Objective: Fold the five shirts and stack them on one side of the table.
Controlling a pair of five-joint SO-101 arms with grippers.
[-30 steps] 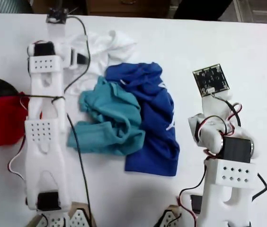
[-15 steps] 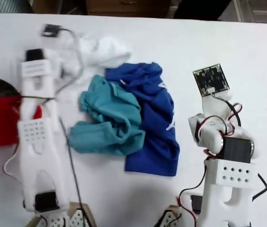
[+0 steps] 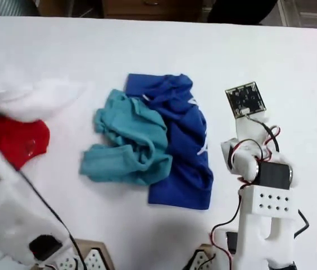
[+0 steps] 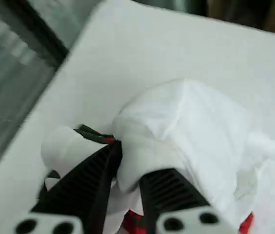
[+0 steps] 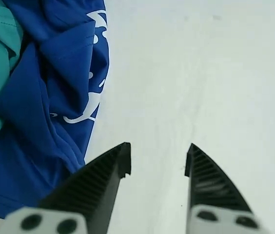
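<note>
My left gripper point(image 4: 130, 168) is shut on a bunched white shirt point(image 4: 186, 126) near the table's left edge. In the high view the white shirt point(image 3: 35, 95) lies over the top of a red shirt point(image 3: 15, 140). Red cloth point(image 4: 135, 222) also peeks out below the fingers. A teal shirt point(image 3: 127, 140) lies crumpled at mid-table, overlapping a blue shirt point(image 3: 184, 152) with white print. My right gripper point(image 5: 157, 156) stands open over bare table just right of the blue shirt point(image 5: 45, 97), holding nothing.
The left arm point(image 3: 1, 219) leans across the front left corner. The right arm point(image 3: 262, 202) stands at the front right, its camera board point(image 3: 245, 100) above it. The table's left edge point(image 4: 54, 78) runs close to the white shirt. Bare tabletop point(image 3: 293, 67) lies at the back right.
The left arm has swung left, dragging the white shirt from the back centre to the left side over the red shirt. The right arm has shifted only slightly.
</note>
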